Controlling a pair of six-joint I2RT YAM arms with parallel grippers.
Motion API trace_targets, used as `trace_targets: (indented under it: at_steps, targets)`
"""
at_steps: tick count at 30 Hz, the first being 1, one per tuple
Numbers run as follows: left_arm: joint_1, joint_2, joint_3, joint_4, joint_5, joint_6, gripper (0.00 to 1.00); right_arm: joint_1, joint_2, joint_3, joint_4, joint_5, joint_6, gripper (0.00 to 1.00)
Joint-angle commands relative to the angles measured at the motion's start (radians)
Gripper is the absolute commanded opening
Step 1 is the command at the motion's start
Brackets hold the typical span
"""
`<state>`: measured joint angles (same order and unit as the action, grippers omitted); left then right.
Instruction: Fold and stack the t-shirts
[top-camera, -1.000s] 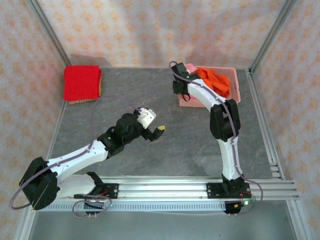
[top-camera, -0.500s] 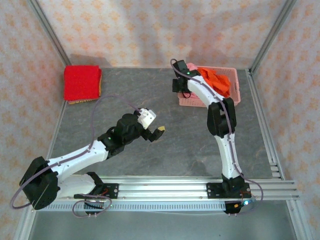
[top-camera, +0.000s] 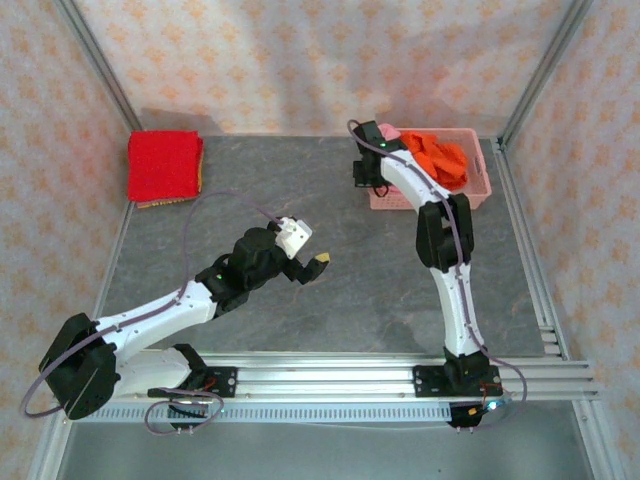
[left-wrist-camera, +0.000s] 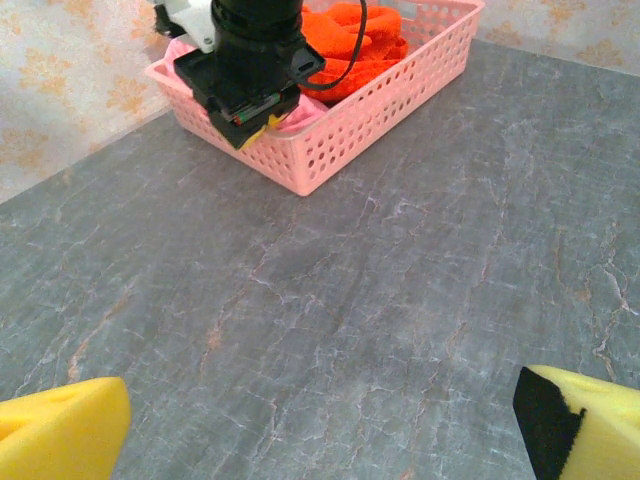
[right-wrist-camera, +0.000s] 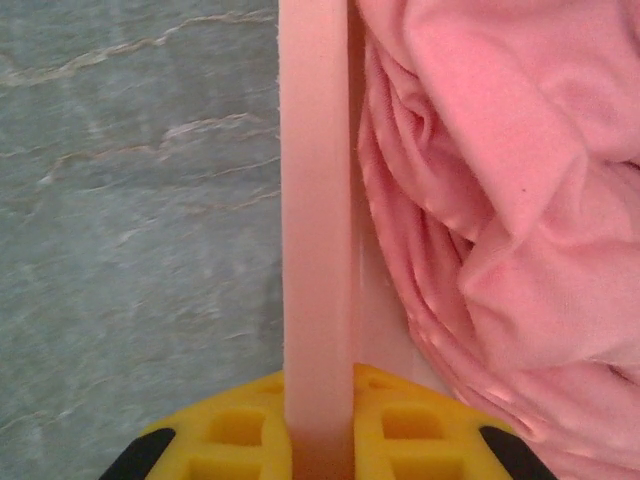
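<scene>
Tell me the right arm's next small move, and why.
Probably keep the right gripper on the basket rim and slide the basket further right: its fingers pinch that plastic edge, not cloth, while the orange shirt sits crumpled inside, unfolded, with pink cloth just past the rim.

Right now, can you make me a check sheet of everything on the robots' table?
Surface: grey marbled table.
Job's things: red t-shirt folded at the far left corner; orange t-shirt crumpled in the pink basket at the far right.
Clutter: pink cloth also lying in the basket.
Grippers: left gripper open over the middle of the table, holding nothing; right gripper shut on the basket's rim.
Cables: lilac cable arching above the left arm.
Surroundings: flowery walls and metal frame posts.
</scene>
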<state>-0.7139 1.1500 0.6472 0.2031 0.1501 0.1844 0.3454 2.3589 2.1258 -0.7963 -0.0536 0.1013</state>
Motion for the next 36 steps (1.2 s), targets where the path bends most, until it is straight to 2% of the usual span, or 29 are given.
trace_targets:
  at_steps: [1,14,19,24,30,32,34,36]
  targets:
    - [-0.009,0.008,0.000,-0.001,-0.005,-0.005,1.00,-0.060,-0.033,0.006,-0.029,0.016,-0.056,0.13]
    - [-0.010,0.012,0.002,0.004,0.005,-0.020,1.00,-0.153,0.060,0.141,-0.079,0.038,-0.258,0.08]
    - [-0.010,0.017,0.000,0.020,0.003,-0.025,1.00,-0.171,0.080,0.196,-0.124,0.108,-0.258,0.06]
    - [-0.010,0.024,-0.002,0.038,0.016,-0.034,1.00,-0.180,0.098,0.245,-0.139,0.124,-0.267,0.07]
    - [-0.010,-0.001,-0.010,0.022,0.015,-0.028,1.00,-0.183,0.158,0.373,-0.210,0.206,-0.260,0.07]
    - [-0.010,-0.010,-0.014,0.022,0.008,-0.025,1.00,-0.183,0.156,0.382,-0.205,0.192,-0.255,0.15]
    - [-0.010,-0.015,-0.015,0.021,0.007,-0.025,1.00,-0.184,0.141,0.384,-0.197,0.161,-0.246,0.30]
    - [-0.011,-0.016,-0.014,0.018,0.009,-0.026,1.00,-0.183,0.112,0.376,-0.187,0.110,-0.232,0.39]
